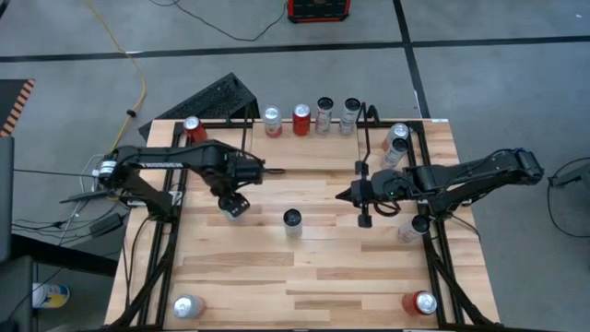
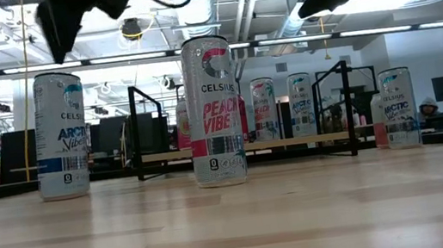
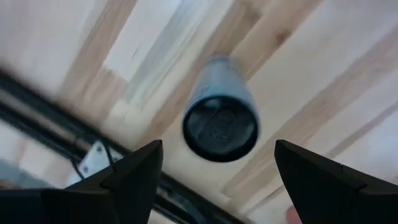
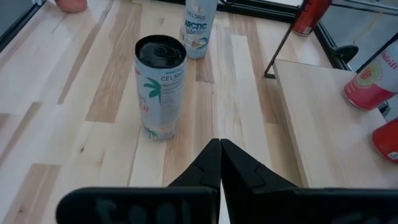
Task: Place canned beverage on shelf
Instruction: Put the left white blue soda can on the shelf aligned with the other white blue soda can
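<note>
I've got the left hand spread wide right above the Arctic Vibe can on the desk, pre-grasp. Next: drop, clamp, carry to shelf. Right hand pinched closed, mid-desk.

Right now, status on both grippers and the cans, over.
Left gripper open above upright white Arctic Vibe can. Right gripper shut, empty, mid-table. Black-rod, wood-board shelf holds four cans. Nothing blocking.

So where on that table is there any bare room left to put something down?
The near half of the table is bare wood between the two corner cans. The shelf at the far edge is crowded with four cans, and more cluster at the far right.
</note>
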Motion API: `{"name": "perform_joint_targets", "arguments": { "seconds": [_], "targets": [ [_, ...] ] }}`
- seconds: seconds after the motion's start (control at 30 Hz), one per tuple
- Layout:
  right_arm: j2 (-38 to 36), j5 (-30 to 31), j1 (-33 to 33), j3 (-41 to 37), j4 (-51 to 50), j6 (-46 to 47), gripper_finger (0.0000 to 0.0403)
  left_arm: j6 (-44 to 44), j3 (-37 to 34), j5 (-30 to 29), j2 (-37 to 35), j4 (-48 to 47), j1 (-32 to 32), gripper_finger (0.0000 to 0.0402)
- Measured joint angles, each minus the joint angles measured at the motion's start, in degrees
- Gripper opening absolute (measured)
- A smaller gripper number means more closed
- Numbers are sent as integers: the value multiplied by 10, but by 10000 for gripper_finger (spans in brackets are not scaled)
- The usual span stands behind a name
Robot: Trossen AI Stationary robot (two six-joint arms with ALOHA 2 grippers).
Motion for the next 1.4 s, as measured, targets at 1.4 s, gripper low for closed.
{"name": "perform_joint_targets", "arguments": {
  "seconds": [1.4],
  "targets": [
    [0, -106, 1, 0, -29, -63, 30, -296, -153, -50, -119, 137, -16, 295]
  ]
}}
